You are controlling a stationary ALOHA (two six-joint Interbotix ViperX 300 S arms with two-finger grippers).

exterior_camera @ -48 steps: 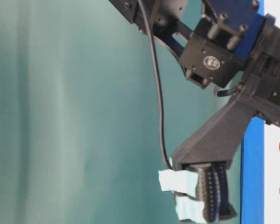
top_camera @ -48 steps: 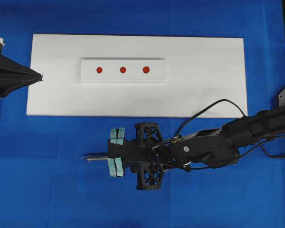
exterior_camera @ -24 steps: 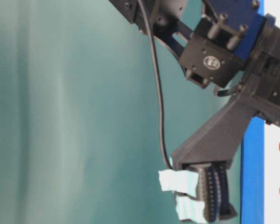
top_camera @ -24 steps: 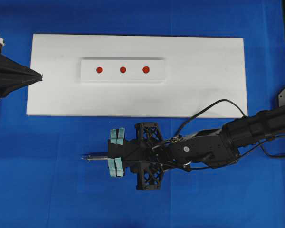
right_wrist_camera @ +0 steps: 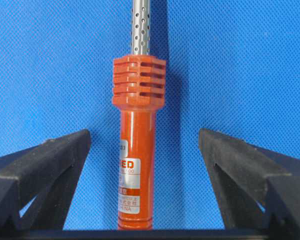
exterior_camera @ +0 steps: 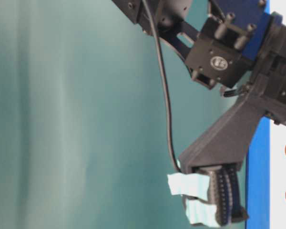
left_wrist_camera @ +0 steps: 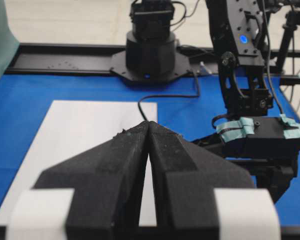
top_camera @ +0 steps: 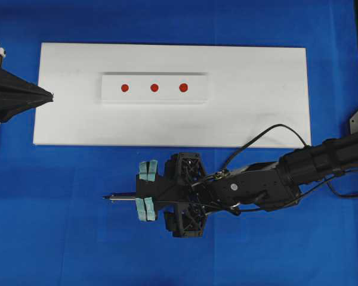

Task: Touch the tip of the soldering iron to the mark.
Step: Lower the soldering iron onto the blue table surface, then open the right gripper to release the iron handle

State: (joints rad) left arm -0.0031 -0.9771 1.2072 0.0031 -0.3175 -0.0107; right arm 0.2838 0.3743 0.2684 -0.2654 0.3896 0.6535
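The soldering iron lies flat on the blue counter, in front of the near long edge of the white board and well apart from it. Its orange handle sits between the two black fingers of the right hand, and in the right wrist view blue cloth shows on both sides of the handle, so the fingers stand wide apart and grip nothing. Its silver shaft and dark tip point toward the left edge of the counter. The right arm's own black cord loops back over it.

Three red marks sit in a row on a raised white strip near the middle of the board; nothing is near them. The left hand rests with its fingers pressed together just over the left edge of the board, holding nothing.

Judging from this, either the touch is finished and the tool has been set down, or the pickup has not begun; the pictures alone cannot say which. If it remains to be done, the iron must be gripped, lifted and carried to a mark
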